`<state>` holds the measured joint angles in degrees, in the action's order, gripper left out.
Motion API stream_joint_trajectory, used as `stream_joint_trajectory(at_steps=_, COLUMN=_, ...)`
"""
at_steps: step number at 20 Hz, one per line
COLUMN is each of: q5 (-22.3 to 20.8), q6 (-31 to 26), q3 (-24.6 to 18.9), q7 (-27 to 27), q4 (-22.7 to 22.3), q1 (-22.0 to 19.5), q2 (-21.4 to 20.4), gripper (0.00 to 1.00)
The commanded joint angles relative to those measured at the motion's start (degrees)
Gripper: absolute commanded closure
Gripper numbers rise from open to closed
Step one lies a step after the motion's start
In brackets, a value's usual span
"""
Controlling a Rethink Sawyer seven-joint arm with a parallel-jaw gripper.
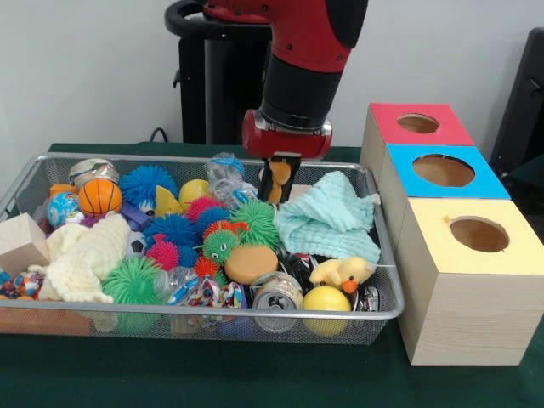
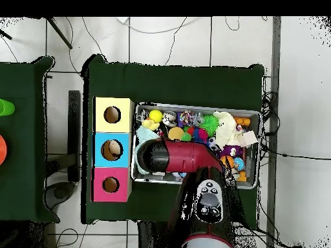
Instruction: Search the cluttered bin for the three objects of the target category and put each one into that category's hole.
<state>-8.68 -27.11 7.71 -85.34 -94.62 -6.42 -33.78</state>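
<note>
Front view
My fingers point(image 1: 280, 174): hanging over the far side of the bin point(image 1: 204, 317), clamped on an orange and yellow toy point(image 1: 275, 183) that sits between them, just above the clutter.
The hole point(image 1: 418, 123): to the right of my fingers in this picture, well apart from them, in the red-faced box point(image 1: 406, 127), the farthest of three boxes standing beside the bin.
Bin contents: spiky balls in blue, green and pink, a small basketball point(image 1: 100, 196), a cream knitted toy point(image 1: 83, 252), a pale green cloth point(image 1: 330, 218), a yellow duck point(image 1: 342, 274), a yellow ball point(image 1: 326, 299), a tin can point(image 1: 276, 292), a wooden block point(image 1: 21, 242).
Other boxes: blue-faced box point(image 1: 442, 172) in the middle, yellow-faced box point(image 1: 473, 280) nearest the camera; I can see bare wood inside the openings.
Desk point(image 1: 255, 374): green cloth under everything.

Overhead view
My fingers: hidden beneath my own red arm point(image 2: 184, 158), which lies across the bin point(image 2: 257, 148).
The hole point(image 2: 110, 185): on the left, in the red-faced box point(image 2: 110, 186), the one closest to my base.
Box row: yellow point(image 2: 112, 115), blue point(image 2: 112, 150), red, touching in a line along the bin's left end.
</note>
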Motion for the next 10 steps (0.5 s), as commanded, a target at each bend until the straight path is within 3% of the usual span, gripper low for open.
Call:
stream_joint_trajectory(at_steps=1, q5=1.2, q6=-9.5, q3=-2.7, q7=-5.5, q4=1.1, q1=-0.1, q2=-3.0, gripper=1.0)
stream_joint_trajectory(at_steps=4, q5=1.2, q6=-13.1, q3=-2.3, q7=-5.7, q4=2.8, q1=0.6, q2=-3.9, gripper=1.0)
stream_joint_trajectory(at_steps=10, q5=0.4, q6=-10.9, q3=-2.0, q7=-7.9, q4=3.1, q1=1.9, q2=-2.2, gripper=1.0)
